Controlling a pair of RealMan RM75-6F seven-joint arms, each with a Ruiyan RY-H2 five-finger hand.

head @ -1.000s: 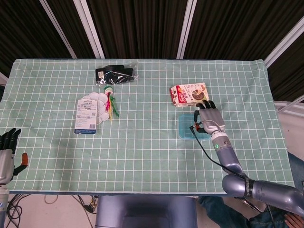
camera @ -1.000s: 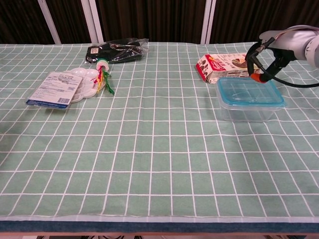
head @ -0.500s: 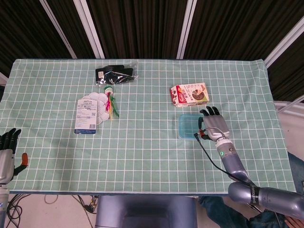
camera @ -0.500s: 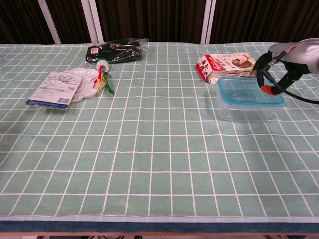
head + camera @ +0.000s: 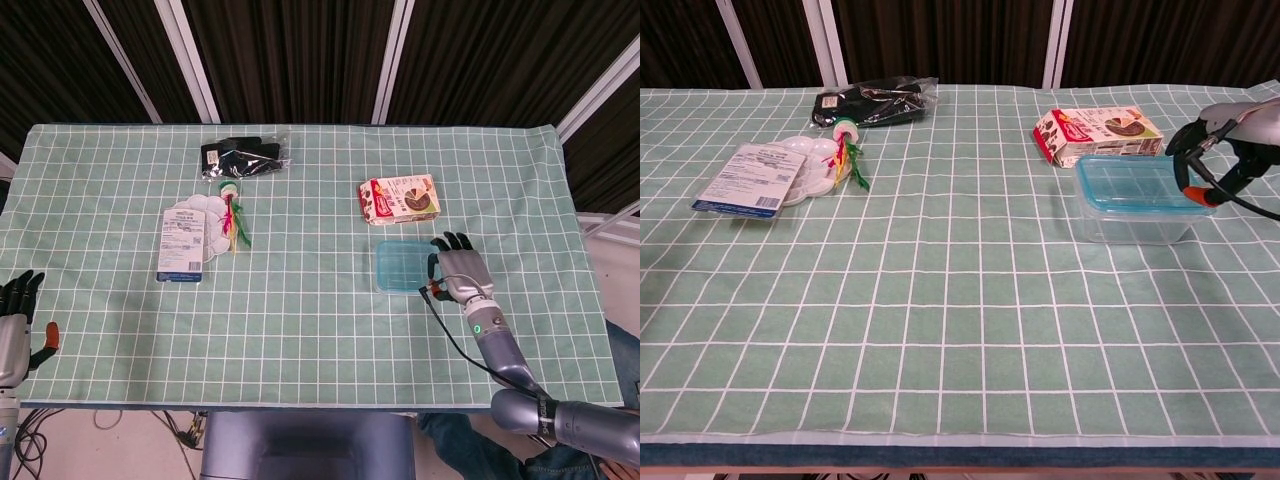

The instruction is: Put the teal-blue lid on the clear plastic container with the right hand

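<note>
Your right robot hand (image 5: 461, 270) has drawn back to the right since a second ago, off the teal-blue lid (image 5: 402, 266), and now sits just beside the container's right edge, fingers loosely spread and holding nothing. That lid already lies flat on the clear plastic container (image 5: 1134, 212), which lies to the hand's left, its long axis running left to right, with the cookie box (image 5: 399, 197) just behind. Open table (image 5: 330, 330) lies to the front and right for you to withdraw. Your left robot hand (image 5: 16, 320) hangs empty, far off at the table's left edge.
</note>
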